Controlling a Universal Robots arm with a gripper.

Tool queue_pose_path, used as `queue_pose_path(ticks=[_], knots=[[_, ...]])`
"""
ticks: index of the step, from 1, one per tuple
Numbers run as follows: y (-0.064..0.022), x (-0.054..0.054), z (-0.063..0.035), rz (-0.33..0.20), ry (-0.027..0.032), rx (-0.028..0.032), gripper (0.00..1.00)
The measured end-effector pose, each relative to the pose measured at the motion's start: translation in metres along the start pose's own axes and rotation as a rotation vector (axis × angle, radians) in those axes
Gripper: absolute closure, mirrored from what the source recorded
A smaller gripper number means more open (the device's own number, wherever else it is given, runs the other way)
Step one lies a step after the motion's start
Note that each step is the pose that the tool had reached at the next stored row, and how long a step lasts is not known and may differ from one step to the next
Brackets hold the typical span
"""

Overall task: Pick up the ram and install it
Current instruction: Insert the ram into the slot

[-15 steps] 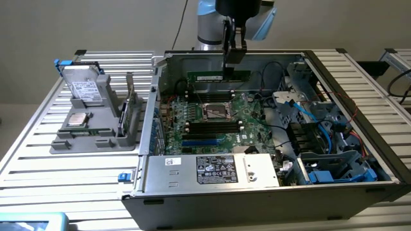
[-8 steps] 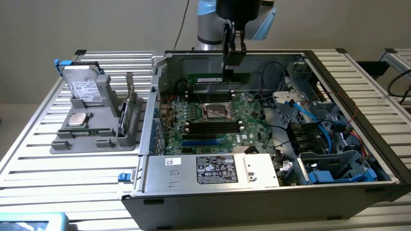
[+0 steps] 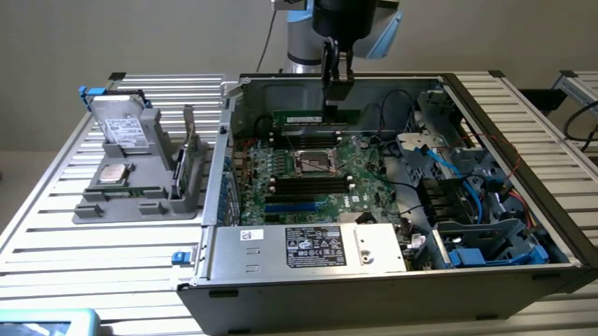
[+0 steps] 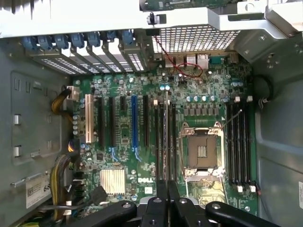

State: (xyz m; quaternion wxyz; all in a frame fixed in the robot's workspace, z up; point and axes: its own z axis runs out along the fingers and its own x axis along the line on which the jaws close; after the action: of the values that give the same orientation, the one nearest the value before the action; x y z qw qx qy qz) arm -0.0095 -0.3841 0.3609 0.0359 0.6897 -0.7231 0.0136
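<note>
Exterior view: the arm reaches down from the far side into an open computer case (image 3: 374,294) that lies on its side on a slatted metal table (image 3: 84,245). The gripper (image 3: 335,103) is pressed together on the ram (image 3: 304,116), pinching its upper edge near the end toward the exterior view's right. The ram stands on its long edge, level, directly above the memory slots (image 3: 290,133) on the near side of the CPU socket (image 3: 316,161). Its lower edge is clear of the slots. On the exterior view's left, outside the case, a grey holder (image 3: 103,206) carries a silver hard drive (image 3: 122,129) and an upright expansion card (image 3: 190,157).

Wrist view: the camera looks straight down on the motherboard (image 4: 118,156). The gripper (image 4: 165,203) has its two black fingers (image 4: 160,191) closed on the ram (image 4: 165,137), which appears edge-on as a thin strip. The strip runs parallel to the slots and lies over the slot bank just beside the CPU socket (image 4: 202,151). A second slot bank (image 4: 239,142) sits on the other side of the socket. A blue expansion slot (image 4: 134,120) and a silver heatsink (image 4: 112,181) lie farther from the socket.
</note>
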Motion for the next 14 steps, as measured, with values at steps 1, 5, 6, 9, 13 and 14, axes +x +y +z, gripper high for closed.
queue_pose_path(ticks=[1, 5, 6, 9, 13, 14], knots=[[0.0, -0.001, 0.0015, 0.0, 0.0005, 0.0, 0.87], [-0.0002, -0.001, 0.0055, 0.0, 0.0025, 0.0001, 0.87], [-0.0002, -0.001, 0.0067, 0.0, 0.0025, 0.0001, 0.87], [-0.0002, -0.002, 0.0109, 0.0, 0.0023, 0.0049, 0.87], [-0.0004, -0.002, 0.0152, 0.001, 0.0011, 0.0193, 0.87], [-0.0004, -0.002, 0.0163, 0.0, 0.0002, 0.0197, 0.87]])
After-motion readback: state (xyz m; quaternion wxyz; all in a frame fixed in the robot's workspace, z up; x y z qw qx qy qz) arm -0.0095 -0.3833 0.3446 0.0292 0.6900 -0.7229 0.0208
